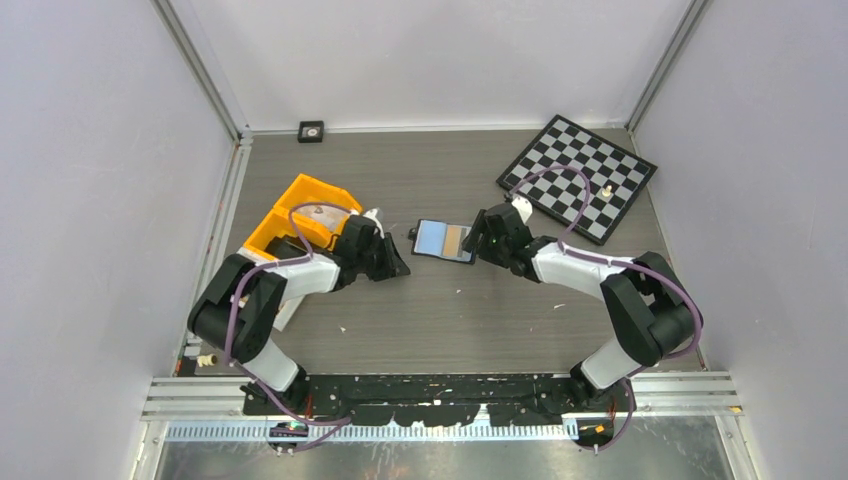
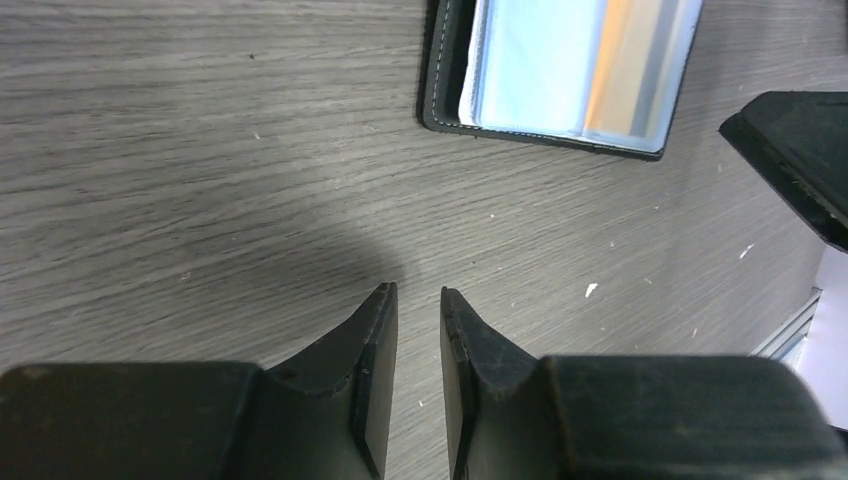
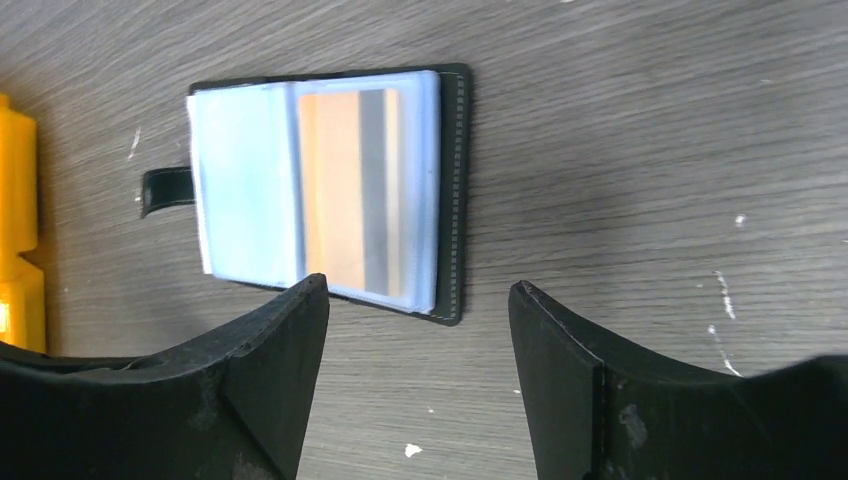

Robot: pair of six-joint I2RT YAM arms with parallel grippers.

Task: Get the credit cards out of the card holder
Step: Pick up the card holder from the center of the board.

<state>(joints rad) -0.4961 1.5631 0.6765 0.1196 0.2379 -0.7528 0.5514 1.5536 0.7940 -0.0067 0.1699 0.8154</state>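
Observation:
The black card holder (image 1: 444, 241) lies open on the table between my two grippers. Its clear pale-blue sleeves face up, and an orange-tan credit card (image 3: 340, 190) with a grey stripe sits in the right-hand sleeve. The left-hand sleeve (image 3: 240, 190) looks pale blue. The holder (image 2: 560, 75) also shows at the top of the left wrist view. My left gripper (image 2: 418, 292) is just left of the holder, empty, its jaws only a narrow slit apart. My right gripper (image 3: 418, 285) is open and empty at the holder's right edge, not touching it.
An orange bin (image 1: 300, 215) stands behind the left arm. A checkerboard (image 1: 578, 175) with a small pale piece (image 1: 606, 190) lies at the back right. A small black square (image 1: 311, 130) sits at the back wall. Small white crumbs dot the table.

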